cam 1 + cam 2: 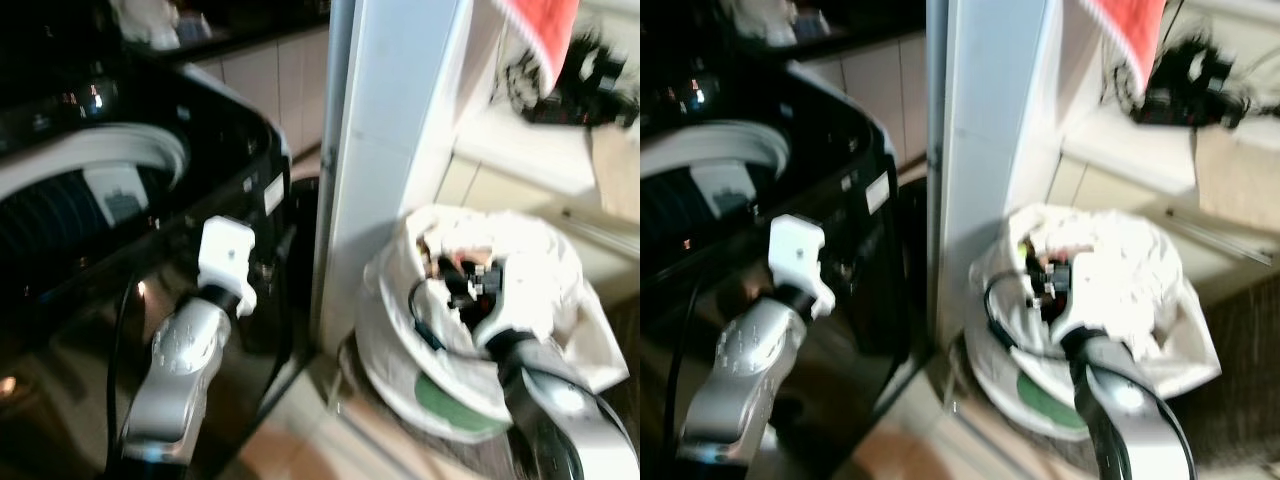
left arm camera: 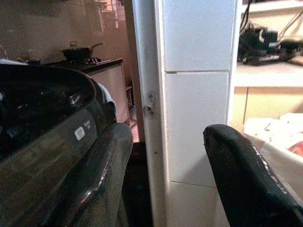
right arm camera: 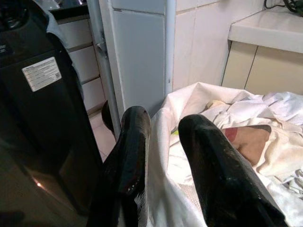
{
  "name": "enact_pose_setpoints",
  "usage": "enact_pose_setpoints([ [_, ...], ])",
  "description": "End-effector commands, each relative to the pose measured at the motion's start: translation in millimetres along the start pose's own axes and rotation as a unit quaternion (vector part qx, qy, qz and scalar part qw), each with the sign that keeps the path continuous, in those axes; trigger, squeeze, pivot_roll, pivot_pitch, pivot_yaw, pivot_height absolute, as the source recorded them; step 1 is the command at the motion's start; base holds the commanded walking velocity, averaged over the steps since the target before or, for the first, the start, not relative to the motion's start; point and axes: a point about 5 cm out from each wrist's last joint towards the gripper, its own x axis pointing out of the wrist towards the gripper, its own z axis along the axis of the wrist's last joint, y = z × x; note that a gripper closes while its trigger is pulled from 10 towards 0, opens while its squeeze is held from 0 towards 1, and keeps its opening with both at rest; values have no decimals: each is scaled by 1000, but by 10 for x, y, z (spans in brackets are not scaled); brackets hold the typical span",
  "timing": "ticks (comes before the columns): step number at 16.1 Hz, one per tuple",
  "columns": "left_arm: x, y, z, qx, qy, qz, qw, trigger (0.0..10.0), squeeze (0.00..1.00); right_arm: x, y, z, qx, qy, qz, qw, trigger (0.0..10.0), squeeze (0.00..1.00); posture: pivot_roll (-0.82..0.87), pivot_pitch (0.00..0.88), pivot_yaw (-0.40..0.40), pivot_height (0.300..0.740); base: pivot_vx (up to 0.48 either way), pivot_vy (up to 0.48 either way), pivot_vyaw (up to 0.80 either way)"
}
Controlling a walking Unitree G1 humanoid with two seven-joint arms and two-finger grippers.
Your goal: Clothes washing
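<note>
From the left eye view, you have the white tiled pillar (image 1: 385, 150) as your divider: the black top-loading washing machine (image 1: 150, 200) with its open drum stands on the left side of it, and the white cloth laundry bag full of pale clothes (image 1: 500, 300) sits on the floor on the right side, at the pillar's foot. Your right claw (image 1: 468, 283) is down in the bag's mouth, so that arm is clearly the nearer one; your left claw (image 1: 228, 250) is raised in front of the machine, apart from the bag. The right eye view shows the same split, pillar between machine and bag. In the left wrist view the black fingers (image 2: 102, 179) stand wide apart, holding nothing, aimed at the pillar. In the right wrist view the fingers (image 3: 130, 156) straddle the bag's white rim (image 3: 158, 142), slightly parted with the cloth between them; the clothes lie just beyond.
</note>
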Motion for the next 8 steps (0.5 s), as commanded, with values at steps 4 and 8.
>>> enact_pose_setpoints([
  [4, 8, 22, 17, -20, -5, 19, 1000, 10000, 0, 17, -37, 102, -19, -17, 5, 1000, 10000, 0, -59, 0, -26, 740, 0, 0, 0],
  [8, -7, 68, 42, -27, -13, 27, 999, 10000, 0, 31, -26, 89, -15, -12, 5, 1000, 10000, 0, -56, 0, -29, 740, 241, 0, 0],
])
